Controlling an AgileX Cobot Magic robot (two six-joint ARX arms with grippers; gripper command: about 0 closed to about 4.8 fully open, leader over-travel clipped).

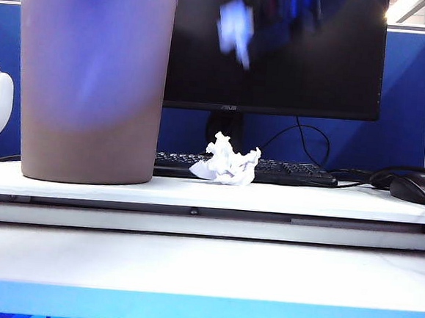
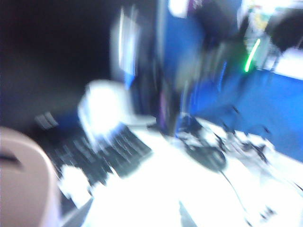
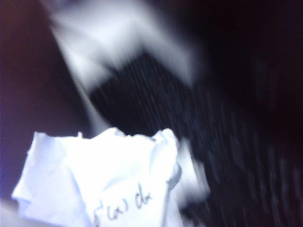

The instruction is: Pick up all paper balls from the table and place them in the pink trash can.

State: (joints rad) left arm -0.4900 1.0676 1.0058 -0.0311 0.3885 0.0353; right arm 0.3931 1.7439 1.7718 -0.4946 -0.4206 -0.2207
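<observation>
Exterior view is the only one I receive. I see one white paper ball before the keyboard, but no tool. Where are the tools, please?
Observer: The right tool is shut, but its camera does not show the fingers. A crumpled paper ball fills the near part of the right wrist view, with the keyboard behind it.
Operator: Is it the white ball that I see?
Observer: I cannot tell. This one carries handwriting, which your view cannot show.
Operator: And the left tool?
Observer: Its view is blurred. The pink trash can rim is close beside its camera, and that tool is partly open.
</observation>
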